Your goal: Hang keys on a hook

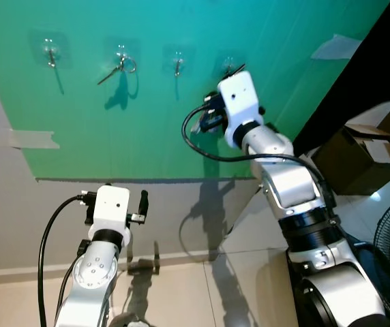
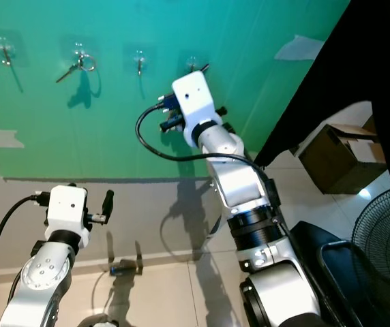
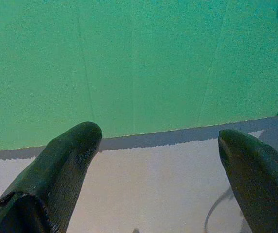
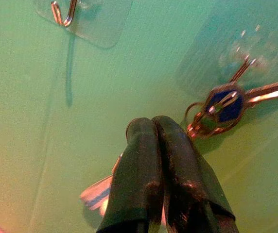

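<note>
1. the right gripper [image 4: 154, 127] has its 2 black fingers pressed together, and a white tag with a blue stripe pokes out beside them lower down; that looks like part of a key bunch pinched between them, though the wrist view is too blurred to be sure.
2. just beside the fingertips, the keys [image 4: 222, 108], a blue-headed key on a ring with a long blade running off to one side, sit against a clear adhesive hook [image 4: 249, 58] on the green board [image 1: 181, 122]. the ring seems to be at the hook's prong, but whether it is threaded over it cannot be told.
3. step in hand, as a judgement: the final seating of the ring on the hook. the next move calls for checking that the ring is over the prong, then parting the fingers and backing straight off so the blade is not dragged along.
4. the right arm is raised high and stretched forward, its white wrist up against the board at the 4th hook [image 1: 230, 66] of the row.
5. a 2nd bunch of keys [image 1: 121, 67] already hangs from the 2nd hook.
6. the left gripper [image 3: 158, 141] is held low with its fingers spread wide apart and nothing between them, facing the board's lower edge.
</note>
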Tool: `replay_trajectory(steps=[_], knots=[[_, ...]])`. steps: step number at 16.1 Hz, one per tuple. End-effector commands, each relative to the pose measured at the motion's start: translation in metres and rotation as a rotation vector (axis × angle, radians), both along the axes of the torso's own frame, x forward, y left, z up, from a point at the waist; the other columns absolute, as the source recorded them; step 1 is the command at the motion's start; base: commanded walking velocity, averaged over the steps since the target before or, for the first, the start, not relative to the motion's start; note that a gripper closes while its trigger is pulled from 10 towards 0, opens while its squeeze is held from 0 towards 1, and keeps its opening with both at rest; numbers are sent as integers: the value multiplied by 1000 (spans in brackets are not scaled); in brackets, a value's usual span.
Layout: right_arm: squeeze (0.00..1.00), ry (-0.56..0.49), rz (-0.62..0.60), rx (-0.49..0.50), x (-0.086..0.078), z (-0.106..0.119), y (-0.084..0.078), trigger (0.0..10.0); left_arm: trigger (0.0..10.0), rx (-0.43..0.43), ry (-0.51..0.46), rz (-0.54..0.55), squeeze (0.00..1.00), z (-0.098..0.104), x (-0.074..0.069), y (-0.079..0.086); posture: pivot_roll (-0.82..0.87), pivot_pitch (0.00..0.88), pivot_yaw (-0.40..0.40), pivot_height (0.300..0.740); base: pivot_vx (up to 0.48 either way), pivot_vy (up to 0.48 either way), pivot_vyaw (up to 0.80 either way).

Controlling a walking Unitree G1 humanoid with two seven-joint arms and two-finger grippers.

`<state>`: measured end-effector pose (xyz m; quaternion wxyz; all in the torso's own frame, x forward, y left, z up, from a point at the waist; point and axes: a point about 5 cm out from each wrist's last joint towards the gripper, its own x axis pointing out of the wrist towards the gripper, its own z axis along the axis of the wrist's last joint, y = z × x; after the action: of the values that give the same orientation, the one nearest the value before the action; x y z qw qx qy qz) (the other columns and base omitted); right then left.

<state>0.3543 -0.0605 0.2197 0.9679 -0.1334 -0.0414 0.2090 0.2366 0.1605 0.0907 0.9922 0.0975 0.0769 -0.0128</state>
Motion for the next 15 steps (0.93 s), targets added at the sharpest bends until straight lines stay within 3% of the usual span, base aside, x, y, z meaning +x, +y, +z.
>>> replay_trajectory(steps=[1,11,15], knots=[[0,-65,-7,-30,1,14,-5,10000,10000,-18,12,-30,0,-1,2,-9,186,0,-168,740,0,0,0],[0,-208,146,-124,3,47,23,10000,10000,-26,4,-9,0,0,-2,-5,207,0,-196,740,0,0,0],[0,-230,201,-173,3,46,31,10000,10000,-27,3,-5,0,1,-1,-6,210,0,-198,740,0,0,0]])
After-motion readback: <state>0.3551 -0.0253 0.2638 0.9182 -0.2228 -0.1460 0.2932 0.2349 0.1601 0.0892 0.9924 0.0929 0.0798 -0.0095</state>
